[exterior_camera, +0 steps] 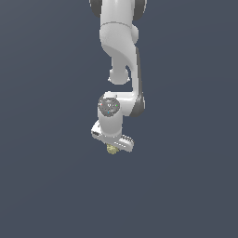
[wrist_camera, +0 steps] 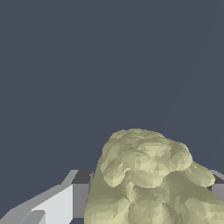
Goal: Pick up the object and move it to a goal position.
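Object point(wrist_camera: 146, 179), lumpy and olive-yellow, sits between the fingers point(wrist_camera: 57, 203) of the tool point(exterior_camera: 113, 146), clamped on it.

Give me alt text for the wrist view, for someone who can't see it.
A lumpy, pale olive-yellow object fills the lower part of the picture, sitting between the end effector's grey and white fingers, one showing on each side of it. Behind it there is only a plain dark blue-grey background.

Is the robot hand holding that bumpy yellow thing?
Yes. The lumpy yellow object sits between the gripper's fingers, pinched at its sides.
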Motion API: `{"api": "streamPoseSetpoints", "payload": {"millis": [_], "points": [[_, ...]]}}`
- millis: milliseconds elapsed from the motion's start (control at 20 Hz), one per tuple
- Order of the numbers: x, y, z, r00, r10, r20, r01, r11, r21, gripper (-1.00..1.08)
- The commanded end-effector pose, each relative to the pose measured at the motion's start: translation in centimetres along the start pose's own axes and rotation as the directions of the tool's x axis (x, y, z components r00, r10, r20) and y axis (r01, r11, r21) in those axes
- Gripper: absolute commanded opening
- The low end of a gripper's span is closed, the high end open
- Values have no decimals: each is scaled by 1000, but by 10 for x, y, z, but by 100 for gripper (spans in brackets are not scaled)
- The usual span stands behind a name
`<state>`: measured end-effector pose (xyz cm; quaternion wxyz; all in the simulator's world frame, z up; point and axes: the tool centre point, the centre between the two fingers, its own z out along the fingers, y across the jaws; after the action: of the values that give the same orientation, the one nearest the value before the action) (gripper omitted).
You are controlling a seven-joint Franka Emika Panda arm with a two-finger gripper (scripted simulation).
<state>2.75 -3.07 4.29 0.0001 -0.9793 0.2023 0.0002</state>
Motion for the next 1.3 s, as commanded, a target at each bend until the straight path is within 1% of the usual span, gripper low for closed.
{"api": "streamPoseSetpoints", "payload": {"millis": [0,200,450,1250], "points": [[2,2,-6,1000,0,-1,0,1000,0,-100],[6,10,-25,1000,0,-1,0,1000,0,-100],[15,25,-63,1000,1,-1,-1,1000,1,-100],[55,92,-233,1000,1,-1,-1,1000,1,-100]]}}
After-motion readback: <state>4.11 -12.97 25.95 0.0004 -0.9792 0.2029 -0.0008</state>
